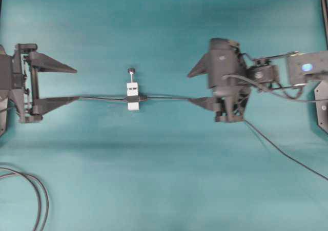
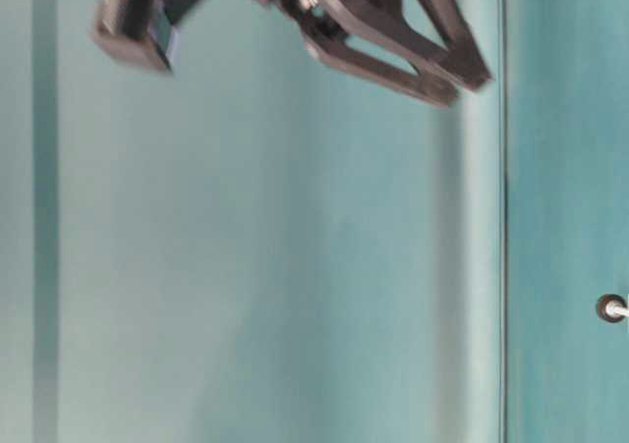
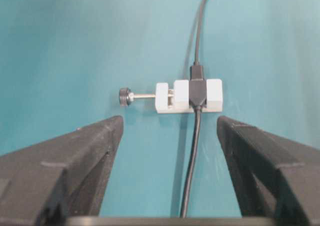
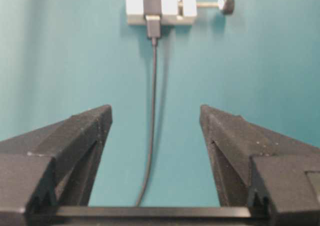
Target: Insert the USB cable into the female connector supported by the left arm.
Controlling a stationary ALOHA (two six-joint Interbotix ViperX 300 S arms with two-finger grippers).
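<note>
The female connector point(image 1: 133, 95), a white block with a black band and a rod topped by a black knob point(image 1: 131, 70), lies on the teal table between both arms. The USB cable point(image 1: 169, 98) runs from it towards my right gripper point(image 1: 189, 87). Its plug point(image 4: 153, 28) sits end-on in the black band, with a little silver showing. My left gripper point(image 1: 76, 84) is open and empty, set back from the block point(image 3: 189, 95). The block's fixed cable point(image 3: 192, 156) passes between its fingers. My right gripper point(image 4: 155, 108) is open and empty, with the USB cable point(image 4: 152, 136) lying between its fingers.
Looped dark cables point(image 1: 36, 190) lie at the front left corner. A thin lead point(image 1: 287, 154) trails from the right arm to the front right. The table-level view is blurred and shows one gripper at the top and the knob point(image 2: 611, 308).
</note>
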